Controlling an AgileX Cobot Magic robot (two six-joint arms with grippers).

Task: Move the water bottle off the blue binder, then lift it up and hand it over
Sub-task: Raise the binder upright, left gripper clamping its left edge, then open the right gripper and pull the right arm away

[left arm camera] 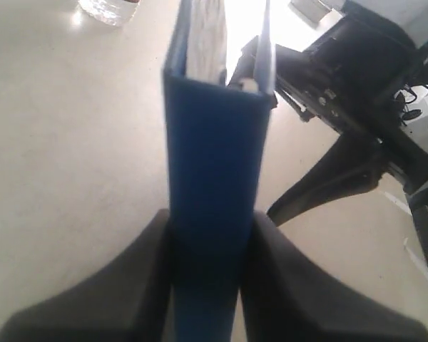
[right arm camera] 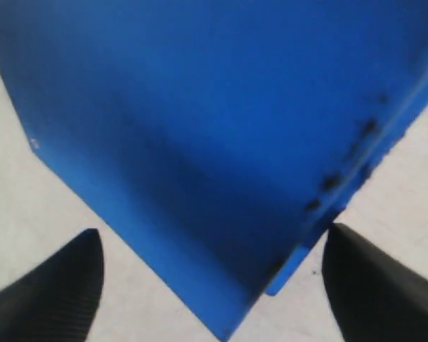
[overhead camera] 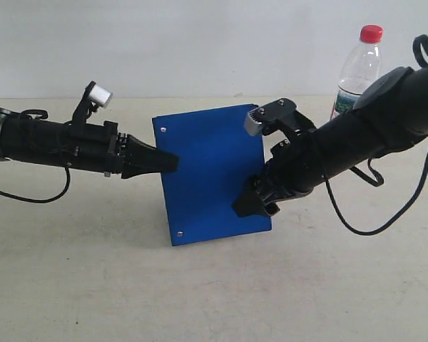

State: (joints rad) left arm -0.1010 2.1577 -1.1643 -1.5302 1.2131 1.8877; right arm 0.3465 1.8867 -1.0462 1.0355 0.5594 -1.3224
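Note:
The blue binder [overhead camera: 210, 171] is held up on edge, its flat cover facing the exterior view, two silver rivets along its left side. My left gripper [overhead camera: 172, 162] is shut on its left edge; in the left wrist view the fingers [left arm camera: 210, 217] clamp the binder's spine [left arm camera: 214, 164] from both sides. My right gripper [overhead camera: 253, 205] is at the binder's lower right side. It stands open [right arm camera: 212, 239], fingers apart either side of a binder corner [right arm camera: 221, 128]. The water bottle [overhead camera: 358, 71], red-capped, stands upright on the table behind the right arm, off the binder; its base shows [left arm camera: 108, 8].
The beige table [overhead camera: 93, 285] runs back to a pale wall. Black cables [overhead camera: 28, 196] [overhead camera: 371, 228] hang from the left arm and the right arm. The right arm's body [left arm camera: 357, 92] fills the space beyond the binder in the left wrist view.

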